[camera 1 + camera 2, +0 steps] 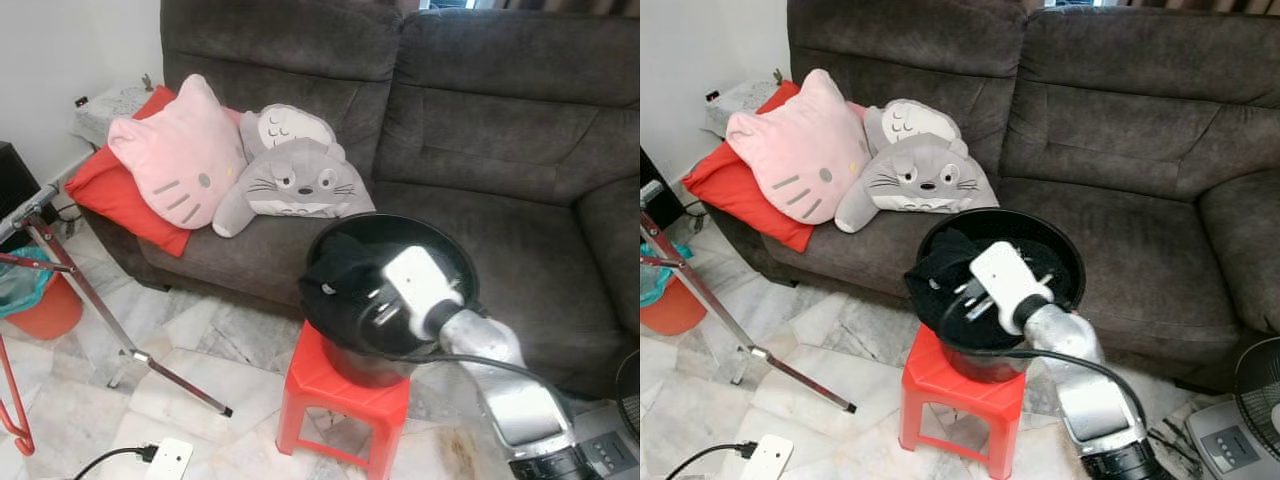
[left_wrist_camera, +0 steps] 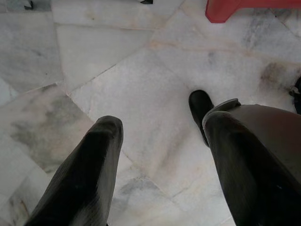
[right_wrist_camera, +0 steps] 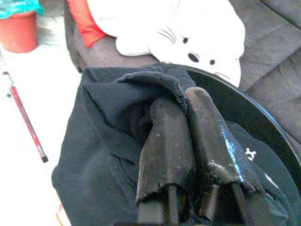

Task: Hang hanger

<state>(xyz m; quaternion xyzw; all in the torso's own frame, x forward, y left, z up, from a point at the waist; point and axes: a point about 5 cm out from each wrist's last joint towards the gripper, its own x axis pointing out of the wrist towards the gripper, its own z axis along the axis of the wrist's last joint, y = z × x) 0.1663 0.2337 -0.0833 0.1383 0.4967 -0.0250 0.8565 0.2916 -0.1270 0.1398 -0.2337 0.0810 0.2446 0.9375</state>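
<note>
Down at my left side, my left gripper [image 2: 160,141] hangs idle over the floor, fingers spread. Nearer the work, my right gripper [image 3: 188,108] reaches into the black basin [image 1: 455,255] on the red stool [image 1: 345,390], fingers pressed together on a fold of dark cloth [image 3: 117,122]. I can make out part of a red hanger at the left edge. Also on the left stands the metal rack [image 1: 70,270].

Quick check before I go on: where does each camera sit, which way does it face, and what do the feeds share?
Head stereo pair: looks forward and down at the sofa, red stool, black tub; right arm shows.
Left wrist: faces marble floor; left gripper open.
Right wrist: looks into the tub; right gripper shut on dark garment.
Shared: tub, garment, grey plush.
</note>
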